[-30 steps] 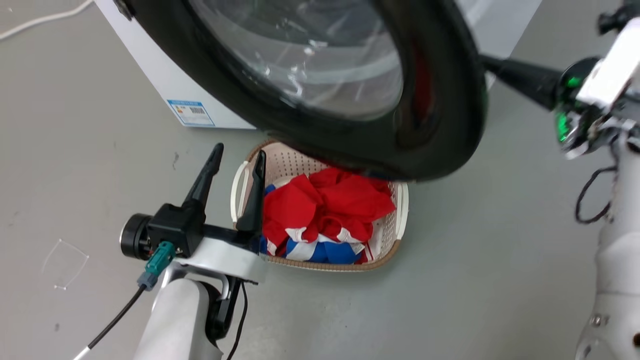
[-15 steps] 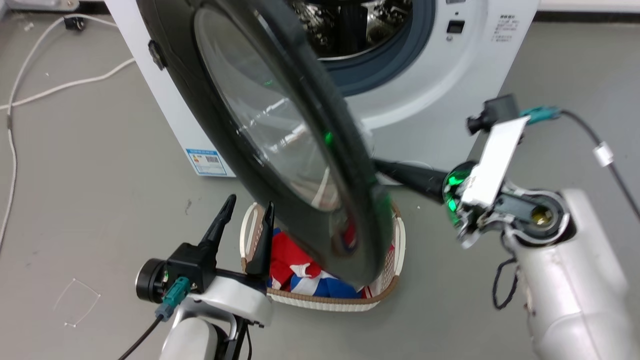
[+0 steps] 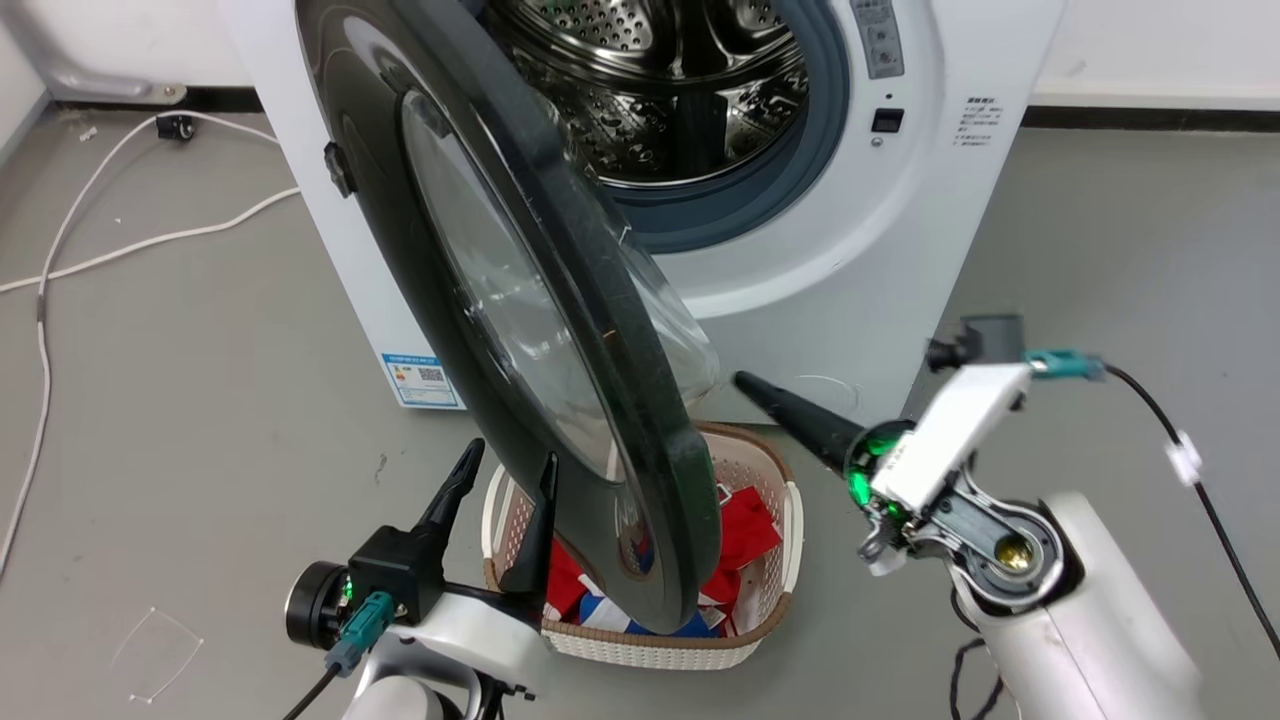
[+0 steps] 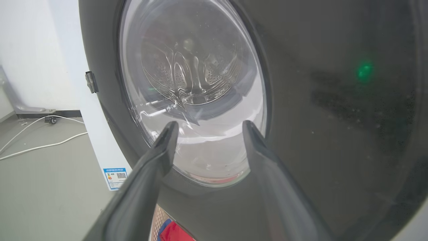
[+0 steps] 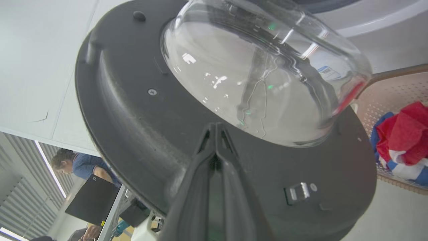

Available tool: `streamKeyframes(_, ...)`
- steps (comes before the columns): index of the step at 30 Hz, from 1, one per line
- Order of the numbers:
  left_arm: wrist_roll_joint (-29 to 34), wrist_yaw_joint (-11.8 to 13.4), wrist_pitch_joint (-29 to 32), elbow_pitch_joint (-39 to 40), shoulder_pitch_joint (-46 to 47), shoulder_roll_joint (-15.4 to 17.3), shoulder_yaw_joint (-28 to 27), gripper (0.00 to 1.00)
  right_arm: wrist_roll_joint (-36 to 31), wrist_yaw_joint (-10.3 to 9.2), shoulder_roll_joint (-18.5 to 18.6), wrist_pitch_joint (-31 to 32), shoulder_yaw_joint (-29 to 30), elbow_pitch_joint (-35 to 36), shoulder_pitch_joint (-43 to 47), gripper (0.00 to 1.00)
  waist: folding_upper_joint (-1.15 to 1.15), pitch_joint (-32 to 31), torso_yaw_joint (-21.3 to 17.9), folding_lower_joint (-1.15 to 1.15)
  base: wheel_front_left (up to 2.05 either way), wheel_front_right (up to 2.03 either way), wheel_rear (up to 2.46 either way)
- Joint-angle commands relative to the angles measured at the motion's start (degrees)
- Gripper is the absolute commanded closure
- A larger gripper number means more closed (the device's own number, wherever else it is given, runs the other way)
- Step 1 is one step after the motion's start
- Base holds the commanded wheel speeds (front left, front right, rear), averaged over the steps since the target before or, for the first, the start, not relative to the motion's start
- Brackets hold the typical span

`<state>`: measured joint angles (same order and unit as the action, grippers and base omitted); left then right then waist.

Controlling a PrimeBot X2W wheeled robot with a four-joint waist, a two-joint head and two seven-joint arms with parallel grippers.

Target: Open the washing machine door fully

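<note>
Glossy black on the large round washing machine door [image 3: 520, 320], clear at its bulging glass centre. Plain white on the boxy washing machine [image 3: 860, 250], with shiny steel drum [image 3: 680, 90] dotted with holes, blue-grey rubber ring [image 3: 800, 180], blue-edged label [image 3: 422, 379]. Cream with brown rim and fine hole pattern on the plastic laundry basket [image 3: 650, 648]; red, blue and white on the crumpled cloth [image 3: 745, 525] inside. Dull grey on the floor [image 3: 200, 450].

Cream basket [image 3: 786, 540] (red, blue clothes [image 3: 745, 528]), white cable [image 3: 160, 240]
</note>
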<state>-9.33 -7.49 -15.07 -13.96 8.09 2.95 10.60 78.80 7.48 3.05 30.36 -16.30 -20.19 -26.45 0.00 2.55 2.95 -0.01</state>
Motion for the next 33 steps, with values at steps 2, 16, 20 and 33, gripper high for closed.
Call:
streamKeyframes(2,-0.11,0.03,-0.14,-0.08,-1.07,-0.1,-0.18,0.0,-1.23,0.03,0.63,-4.67,1.9,0.32,2.73,1.0,0.0,-0.72,-0.55,0.01,0.0,0.0,0.0)
streamKeyframes(16,0.47,0.19,-0.14,0.01,-1.51,-0.1,-2.09,0.0,-12.31,0.02,6.46,-27.75,13.85,5.11,17.89,0.0,0.0,-0.76,-3.37,0.01,0.0,0.0,0.0)
streamKeyframes(20,0.65,0.46,-0.14,0.2,-1.28,-0.08,-3.1,0.0,-23.66,0.03,7.08,-34.74,16.78,5.37,20.65,0.0,0.0,-0.46,-3.91,0.01,0.0,0.0,0.0)
streamKeyframes(33,1.85,0.63,-0.14,1.15,-0.87,-0.09,-5.74,0.0,-68.42,0.02,1.01,-36.06,23.22,20.86,24.96,0.0,0.0,0.1,-4.61,0.01,0.0,0.0,0.0)
